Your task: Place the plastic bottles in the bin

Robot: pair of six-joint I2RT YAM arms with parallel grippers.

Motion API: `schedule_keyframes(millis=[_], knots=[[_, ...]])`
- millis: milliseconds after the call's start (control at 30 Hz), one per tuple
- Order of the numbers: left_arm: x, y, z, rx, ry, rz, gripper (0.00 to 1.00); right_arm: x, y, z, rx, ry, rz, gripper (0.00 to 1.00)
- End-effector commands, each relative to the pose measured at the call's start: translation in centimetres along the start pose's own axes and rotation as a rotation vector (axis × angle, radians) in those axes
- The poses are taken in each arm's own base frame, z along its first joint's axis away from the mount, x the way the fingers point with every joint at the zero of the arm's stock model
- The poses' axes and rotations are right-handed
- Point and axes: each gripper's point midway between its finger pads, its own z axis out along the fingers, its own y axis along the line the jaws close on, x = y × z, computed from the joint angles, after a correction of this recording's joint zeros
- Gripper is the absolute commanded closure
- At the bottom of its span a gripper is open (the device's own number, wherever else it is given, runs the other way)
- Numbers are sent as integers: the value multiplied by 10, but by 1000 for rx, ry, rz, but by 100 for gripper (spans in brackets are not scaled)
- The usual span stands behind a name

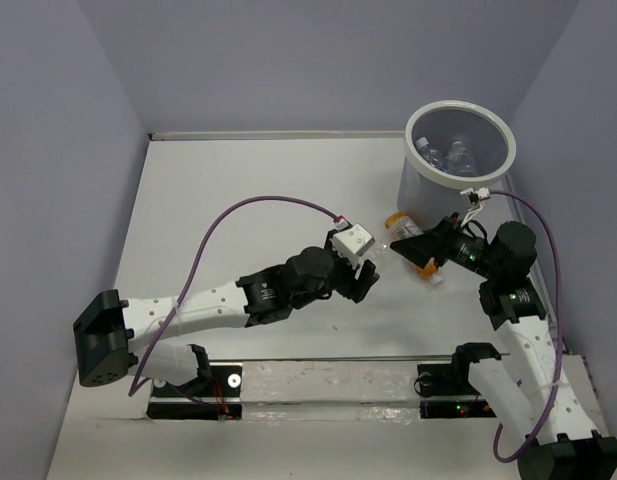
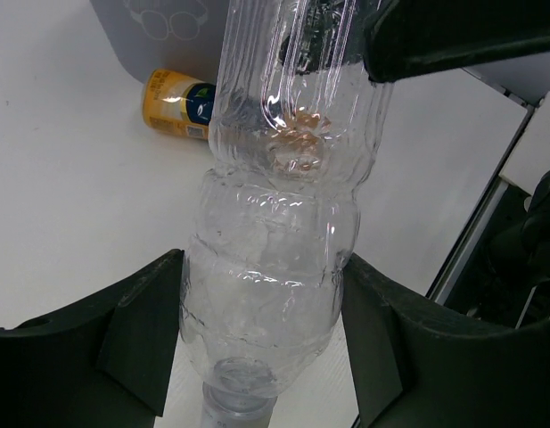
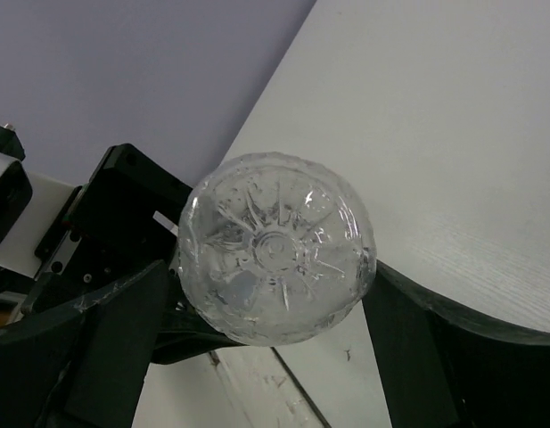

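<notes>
Grippers: the left gripper and the right gripper face each other over the right-centre of the table. One clear bottle lies lengthwise between them.
Left gripper state: clenched on the clear bottle. Both fingers press its ribbed body near the neck, and the neck end points toward the palm.
Right gripper state: the fingers are spread wide, one on each side of the bottle's round base, which faces the right wrist camera. Whether they press the base or stand just off it cannot be told.
Clear bottle: transparent, ribbed and narrowed at mid-length. It is outside the bin, spanning the gap between the two grippers.
Orange bottle: lies on its side on the table and carries a dark blue label. It is just beside the foot of the bin, near the right gripper, and neither gripper touches it.
Bin: stands upright at the far right of the table, beyond the right gripper.
Bin contents: clear bottles lie at the bottom, with some blue showing among them. Their exact number cannot be told.
</notes>
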Motion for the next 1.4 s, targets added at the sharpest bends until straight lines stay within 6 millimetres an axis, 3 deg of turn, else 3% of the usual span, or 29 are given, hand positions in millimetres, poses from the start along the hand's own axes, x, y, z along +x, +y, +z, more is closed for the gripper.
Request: schedule_keyframes(millis=[0,100,167,233,467,533,567,600,667,700,767,800,833,867,900,933,1100,1267,1333,1367], knots=[[-39,-6,1,17,-138,-52,55,-9,21,2,-90,-19,-10,13],[-42,-7,2,23,-145,-52,52,-27,21,3,-53,-90,-38,32],[-42,-9,2,34,-144,-51,43,-46,22,4,-27,-162,-59,40],[-43,-9,-3,40,-154,-53,28,-63,27,5,-24,-210,-81,48],[-54,4,-27,1,-193,-75,12,-110,36,16,-16,-293,-119,58],[-62,11,-39,-29,-206,-95,1,-131,47,14,-6,-335,-167,60],[-61,14,-43,-39,-205,-112,1,-143,44,15,30,-364,-203,60],[-71,16,-54,-36,-238,-131,1,-159,55,12,40,-391,-242,60],[-75,24,-66,-63,-240,-147,1,-187,51,8,135,-461,-282,60],[-87,26,-78,-66,-267,-162,1,-205,51,7,184,-477,-328,60],[-94,37,-90,-116,-279,-174,1,-230,44,4,272,-533,-368,60],[-101,42,-102,-133,-288,-183,1,-239,14,1,417,-547,-351,60],[-103,49,-108,-167,-294,-190,1,-256,15,-6,469,-595,-364,60],[-100,55,-113,-192,-278,-186,1,-268,0,-17,574,-653,-354,60],[-109,58,-124,-201,-306,-207,1,-273,-14,-21,645,-666,-355,59],[-103,68,-130,-255,-290,-214,1,-278,-21,-27,695,-688,-355,59],[-111,83,-161,-294,-377,-280,1,-276,-66,-50,951,-687,-356,59],[-112,80,-167,-264,-396,-274,1,-276,-97,-61,1131,-638,-387,56],[-108,80,-166,-261,-385,-285,1,-281,-106,-57,1175,-592,-409,45],[-107,80,-166,-260,-383,-288,1,-283,-110,-54,1186,-570,-412,27]])
